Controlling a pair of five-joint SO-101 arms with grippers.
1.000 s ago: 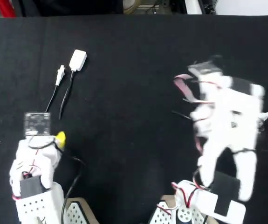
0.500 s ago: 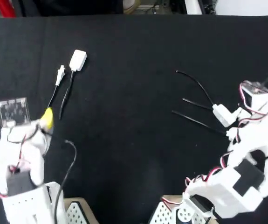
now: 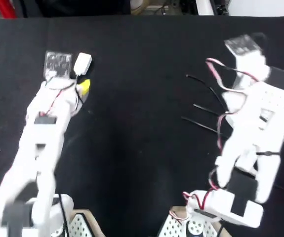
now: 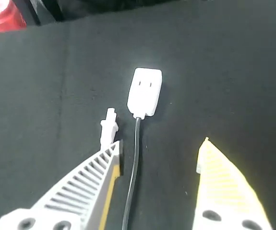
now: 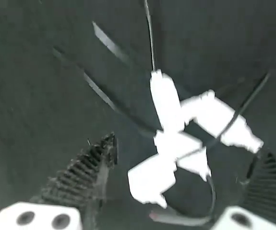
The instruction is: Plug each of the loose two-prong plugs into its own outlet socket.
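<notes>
Plug [image 4: 108, 130] lies just beside the white outlet socket [image 4: 145, 91], whose two slots the left wrist view reveals; left gripper [image 4: 159, 143] gapes nearby. Right gripper [image 5: 186, 146] gapes over tangled white plugs [image 5: 169, 112].

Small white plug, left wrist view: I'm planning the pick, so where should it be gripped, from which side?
Probably take the plug across its wider rear body, from above: it lies flat, narrow front end pointing away from the left gripper, leaving that end free.
</notes>
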